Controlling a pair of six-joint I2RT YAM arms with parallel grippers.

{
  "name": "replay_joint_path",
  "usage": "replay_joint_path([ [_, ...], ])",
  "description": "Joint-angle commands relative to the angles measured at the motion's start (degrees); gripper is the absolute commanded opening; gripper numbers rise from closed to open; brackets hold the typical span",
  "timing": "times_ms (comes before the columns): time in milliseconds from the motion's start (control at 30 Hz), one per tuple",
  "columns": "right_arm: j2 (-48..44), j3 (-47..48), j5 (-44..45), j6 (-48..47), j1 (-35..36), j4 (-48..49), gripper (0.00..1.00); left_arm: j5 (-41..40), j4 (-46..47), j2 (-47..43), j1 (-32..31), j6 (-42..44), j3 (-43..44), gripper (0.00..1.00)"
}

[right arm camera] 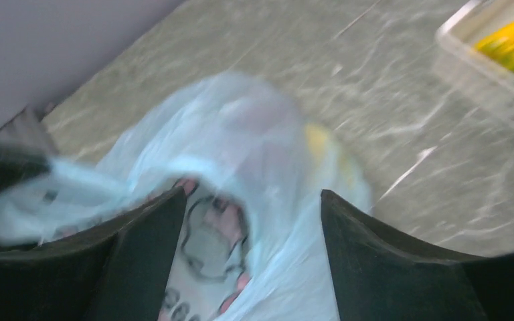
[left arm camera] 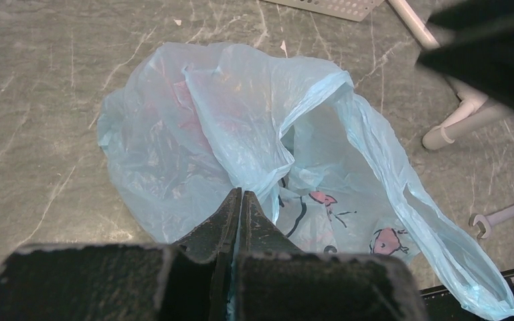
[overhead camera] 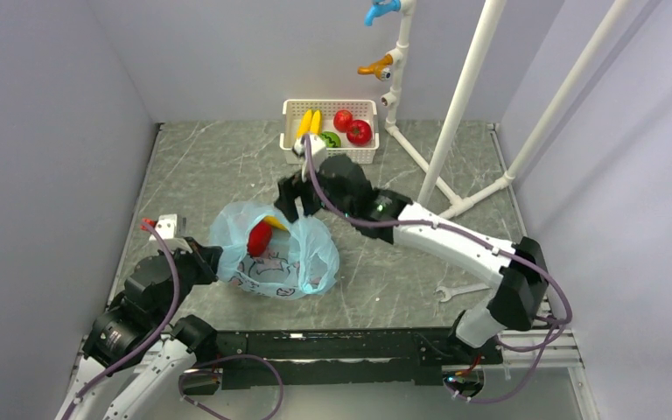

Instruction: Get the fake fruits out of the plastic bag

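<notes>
The light-blue plastic bag lies crumpled on the table's left half, its mouth facing up. A red pepper-shaped fruit and an orange-yellow fruit show in the opening. My left gripper is shut on a fold of the bag's near-left edge; in the left wrist view the gripper pinches the bag. My right gripper is open just above the bag's far edge. In the right wrist view this gripper frames the blurred bag, with a yellow shape showing through the plastic.
A white basket at the back holds two bananas, a green fruit and two red round fruits. A white pipe frame stands at the back right. A wrench lies near the right arm's base.
</notes>
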Motion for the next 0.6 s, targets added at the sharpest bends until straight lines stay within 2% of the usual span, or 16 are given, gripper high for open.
replay_joint_path([
  [0, -6.0, -10.7, -8.1, 5.2, 4.5, 8.3, 0.66, -0.4, 2.2, -0.8, -0.2, -0.6, -0.3, 0.0],
  [67, -8.9, -14.7, -6.4, 3.8, 7.2, 11.4, 0.55, 0.1, 2.2, -0.4, -0.2, -0.3, -0.2, 0.0],
  [167, -10.4, -16.9, -4.8, 0.8, 10.4, 12.9, 0.49, 1.0, 2.5, 0.5, -0.1, 0.1, -0.2, 0.0],
  [300, -4.6, -15.7, -1.1, -1.3, 11.9, 11.4, 0.48, 1.8, 2.6, 1.4, -0.2, 0.5, 0.0, 0.0],
  [467, 9.3, -5.2, 9.6, -4.5, 11.8, 2.7, 0.47, 2.1, 2.6, 0.6, -0.1, 0.6, 0.0, 0.0],
  [567, 14.9, -1.1, 15.2, -8.2, 11.9, 2.1, 0.5, 2.4, 3.3, 0.0, -0.2, 0.9, -0.4, 0.0],
])
